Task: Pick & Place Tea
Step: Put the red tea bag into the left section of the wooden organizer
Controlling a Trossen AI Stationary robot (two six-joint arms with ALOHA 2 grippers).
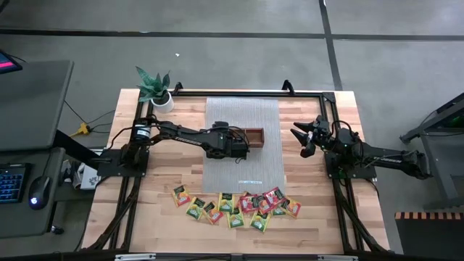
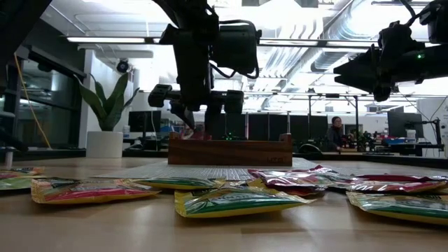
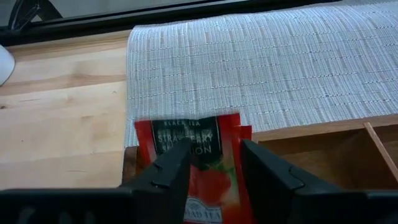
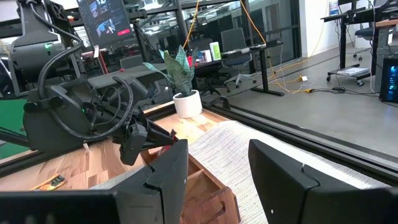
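left gripper [image 3: 214, 171]: over the wooden tray's [image 1: 254, 137] end part, fingers a little apart, a red tea packet [image 3: 189, 163] between them | right gripper [image 1: 301, 138]: open, holds nothing, waits beside the mat [image 1: 243, 116] | other tea packets [image 1: 235, 205]: spread on the bench [image 1: 163, 217] near the front
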